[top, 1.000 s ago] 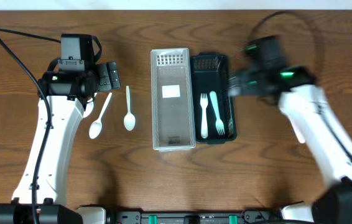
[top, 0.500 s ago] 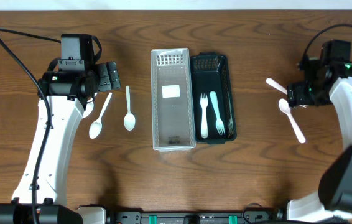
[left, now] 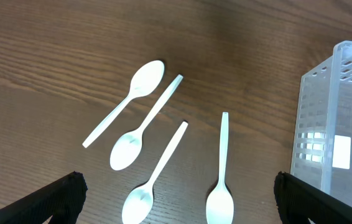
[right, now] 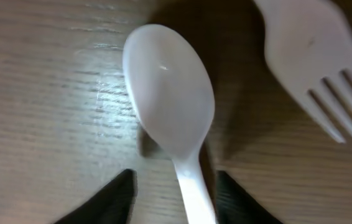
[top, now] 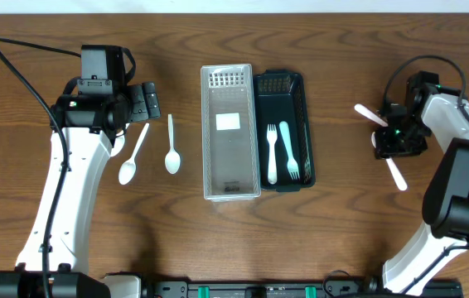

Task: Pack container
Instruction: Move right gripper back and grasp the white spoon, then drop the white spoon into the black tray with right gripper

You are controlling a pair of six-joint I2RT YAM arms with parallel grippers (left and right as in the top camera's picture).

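Note:
A white plastic spoon [right: 170,93] lies on the wooden table at the far right, beside a white fork [right: 316,68]. My right gripper [right: 176,190] is low over the spoon [top: 394,168], its handle between the two fingers with a small gap on each side. A clear container [top: 230,132] and a dark green container [top: 300,116] stand side by side at the centre. Two white forks [top: 272,153] lie in the green one. My left gripper [left: 177,186] hangs wide open above several white spoons [left: 140,134], holding nothing.
In the overhead view two of the left spoons [top: 171,147] show beside the left arm [top: 69,174]. The fork [top: 369,114] lies just up-left of the right gripper [top: 396,141]. Bare wood lies between the containers and the right arm.
The right arm swung from the green container to the far right and dropped over the spoon, its jaws narrowing round the handle. The left arm has not moved.

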